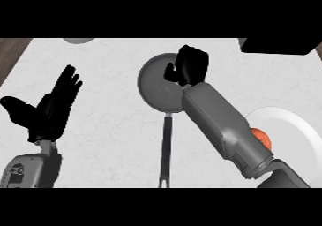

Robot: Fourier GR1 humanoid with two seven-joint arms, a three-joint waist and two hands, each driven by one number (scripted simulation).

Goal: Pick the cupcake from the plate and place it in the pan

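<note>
Partly hidden behind right forearm (222, 128): cupcake (263, 136), plate (294, 127), pan (155, 90).

Found bare counter (111, 132) at centre-left, passable. Noted pan handle (166, 150) barring lower centre, right forearm (222, 128) over plate (297, 128) edge at right, dark block (280, 44), perhaps an appliance, upper right.

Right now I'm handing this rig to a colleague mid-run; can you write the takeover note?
Left robot hand: open, fingers up, resting at the view's left.
Right robot hand: above the dark grey round metal pan; whether it holds anything cannot be seen.
An orange rounded item, probably the cupcake, shows on the white round plate, half hidden by the right forearm.
Done: nothing confirmed; no cupcake shows in the pan.
Left: check the right hand, then get the cupcake into the pan.
</note>
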